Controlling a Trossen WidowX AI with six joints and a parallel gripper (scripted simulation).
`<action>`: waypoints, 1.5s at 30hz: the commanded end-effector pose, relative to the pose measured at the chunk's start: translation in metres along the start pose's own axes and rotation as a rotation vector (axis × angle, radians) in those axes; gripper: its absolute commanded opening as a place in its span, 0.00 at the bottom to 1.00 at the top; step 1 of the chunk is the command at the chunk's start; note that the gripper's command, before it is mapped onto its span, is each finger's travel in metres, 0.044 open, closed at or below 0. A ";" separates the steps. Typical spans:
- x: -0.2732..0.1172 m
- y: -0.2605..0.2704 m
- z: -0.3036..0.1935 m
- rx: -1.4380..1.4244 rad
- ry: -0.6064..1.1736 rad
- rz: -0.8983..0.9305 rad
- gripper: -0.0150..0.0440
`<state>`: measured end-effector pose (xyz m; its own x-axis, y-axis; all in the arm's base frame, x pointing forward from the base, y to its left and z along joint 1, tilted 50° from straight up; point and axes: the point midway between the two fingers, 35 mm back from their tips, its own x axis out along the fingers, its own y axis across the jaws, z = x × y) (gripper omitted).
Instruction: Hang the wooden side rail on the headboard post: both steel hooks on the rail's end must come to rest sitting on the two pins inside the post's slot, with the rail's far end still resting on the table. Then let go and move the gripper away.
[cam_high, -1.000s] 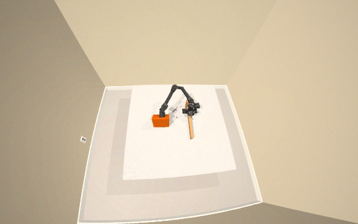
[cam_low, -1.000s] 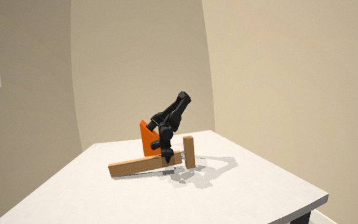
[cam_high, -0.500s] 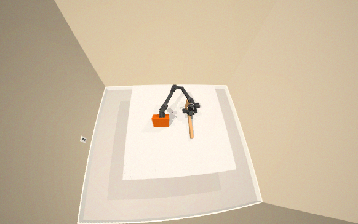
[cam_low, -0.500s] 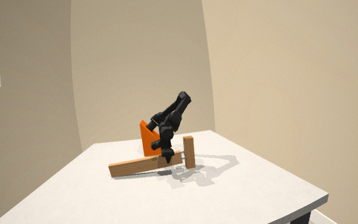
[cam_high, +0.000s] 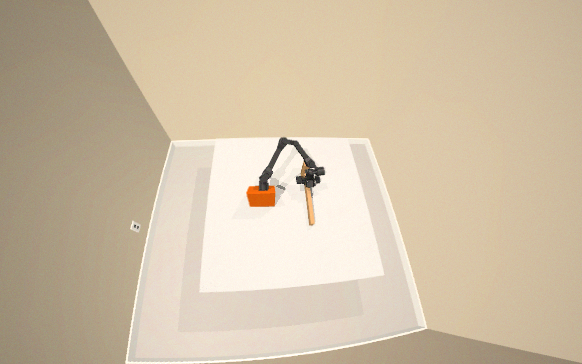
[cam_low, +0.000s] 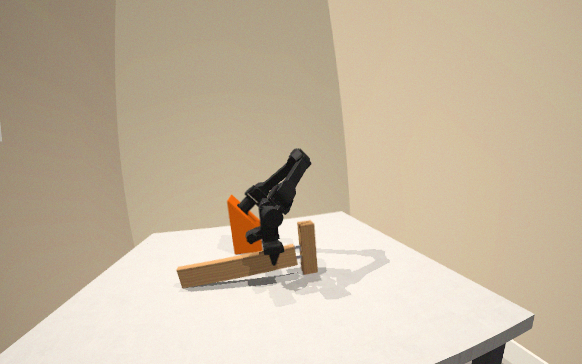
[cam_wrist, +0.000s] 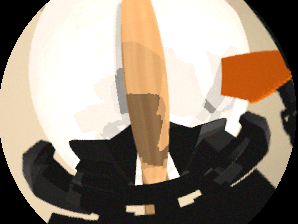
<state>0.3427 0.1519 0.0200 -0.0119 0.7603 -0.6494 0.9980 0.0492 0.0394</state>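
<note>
Your gripper has the rail, up by the post

From the side, the table (cam_high: 280, 250) (cam_low: 300, 320) (cam_wrist: 55, 100) starts closest to you. On it sits the low end of your rail (cam_high: 310, 207) (cam_low: 215, 270) (cam_wrist: 145, 65). The rail slopes up to the post (cam_high: 304, 167) (cam_low: 308, 247), which stands upright. Your gripper (cam_high: 309, 181) (cam_low: 273, 257) (cam_wrist: 154, 127) points down and pinches the rail near its high end. The hooks (cam_low: 298, 252) show in the small gap between rail and post; you can't tell if they sit on the pins. Behind is the orange block (cam_high: 261, 196) (cam_low: 242, 232) (cam_wrist: 252, 75), holding up your bent black arm (cam_high: 272, 160) (cam_low: 299, 175).
</note>
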 end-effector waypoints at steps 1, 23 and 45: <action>-0.003 0.002 -0.002 0.002 0.002 0.011 0.25; -0.003 0.003 -0.004 0.002 0.002 0.011 0.25; -0.003 0.003 -0.007 0.002 0.002 0.011 0.25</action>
<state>0.3424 0.1551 0.0238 -0.0112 0.7608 -0.6489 0.9980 0.0487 0.0398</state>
